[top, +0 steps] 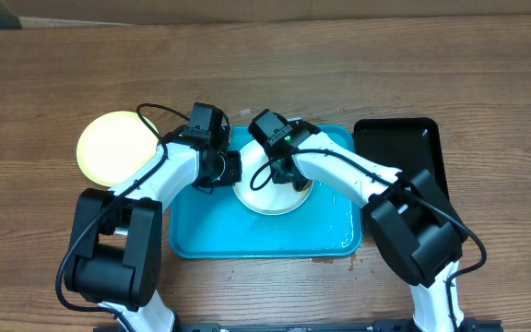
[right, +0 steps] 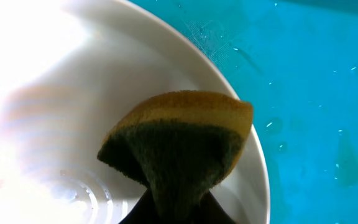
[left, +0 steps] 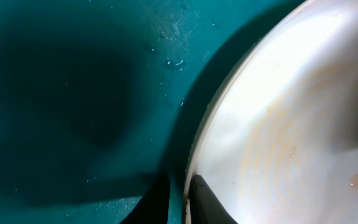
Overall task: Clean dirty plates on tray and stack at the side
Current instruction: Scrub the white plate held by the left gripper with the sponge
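Observation:
A white plate (top: 267,196) lies on the turquoise tray (top: 247,242). My left gripper (top: 232,171) is shut on the plate's left rim, one finger under and one over it (left: 180,202). The plate (left: 291,124) shows a faint orange-brown smear. My right gripper (top: 282,169) is shut on a yellow and green sponge (right: 179,140), held on the plate (right: 48,87) near its rim; its fingertips (right: 178,211) are mostly hidden by the sponge. A pale yellow-green plate (top: 113,148) lies on the table left of the tray. A third plate is not visible.
A black tray (top: 399,148) lies on the table right of the turquoise tray. Water drops lie on the turquoise tray floor (right: 316,93). The wooden table (top: 431,65) extends behind both trays.

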{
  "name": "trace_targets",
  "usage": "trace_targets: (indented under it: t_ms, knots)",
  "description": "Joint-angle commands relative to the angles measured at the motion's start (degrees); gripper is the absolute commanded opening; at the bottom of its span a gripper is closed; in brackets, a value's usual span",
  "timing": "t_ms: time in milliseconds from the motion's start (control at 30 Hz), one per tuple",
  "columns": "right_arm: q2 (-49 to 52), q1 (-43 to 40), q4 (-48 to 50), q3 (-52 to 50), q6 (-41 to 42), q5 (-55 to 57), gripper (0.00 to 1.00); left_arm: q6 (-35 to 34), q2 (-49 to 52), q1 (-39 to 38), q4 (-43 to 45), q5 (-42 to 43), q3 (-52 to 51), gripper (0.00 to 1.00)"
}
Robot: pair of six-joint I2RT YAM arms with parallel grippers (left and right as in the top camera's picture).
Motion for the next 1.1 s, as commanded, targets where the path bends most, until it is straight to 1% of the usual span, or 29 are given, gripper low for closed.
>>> trace_targets:
  t_ms: [0, 33, 67, 133, 167, 300, 400, 767, 800, 867, 1067]
  knots:
    - [0.1, -1.0, 0.4, -0.6, 0.9, -6.5, 0.15, -0.2, 1.1, -0.3, -0.3, -0.7, 0.0, 0.15]
    - [0.1, -1.2, 0.3, -0.6, 1.0, -6.7, 0.19, -0.2, 1.1, -0.3, -0.3, -0.7, 0.0, 0.15]
    - [0.1, -1.5, 0.3, -0.6, 1.0, -6.7, 0.27, -0.2, 1.2, -0.3, -0.3, -0.7, 0.0, 0.15]
    - [0.1, -1.8, 0.3, -0.6, 0.9, -6.6, 0.39, -0.2, 1.2, -0.3, -0.3, -0.7, 0.0, 0.15]
    - [0.1, -2.1, 0.3, -0.6, 0.8, -6.6, 0.41, -0.2, 1.1, -0.3, -0.3, -0.7, 0.0, 0.15]
    - [0.1, -3.0, 0.3, -0.5, 0.4, -6.6, 0.42, -0.2, 1.1, -0.3, -0.3, -0.7, 0.0, 0.16]
    - [0.1, -3.8, -0.2, 0.0, -2.1, -6.6, 0.42, -0.2, 1.1, -0.3, -0.3, -0.7, 0.0, 0.16]
    - [0.0, -6.4, -8.8, 7.7, -2.4, -6.6, 0.43, -0.2, 1.1, -0.3, -0.2, -0.7, 0.0, 0.16]
    - [0.0, -6.4, -9.4, 8.3, -3.6, -6.7, 0.43, -0.2, 1.1, -0.3, -0.3, -0.7, 0.0, 0.17]
    - [0.0, -6.4, -10.0, 8.6, -4.8, -6.7, 0.43, -0.2, 1.2, -0.3, -0.3, -0.7, 0.0, 0.17]
    - [0.0, -6.3, -12.3, 8.4, -4.9, -6.7, 0.44, -0.2, 1.1, -0.3, -0.3, -0.7, 0.0, 0.17]
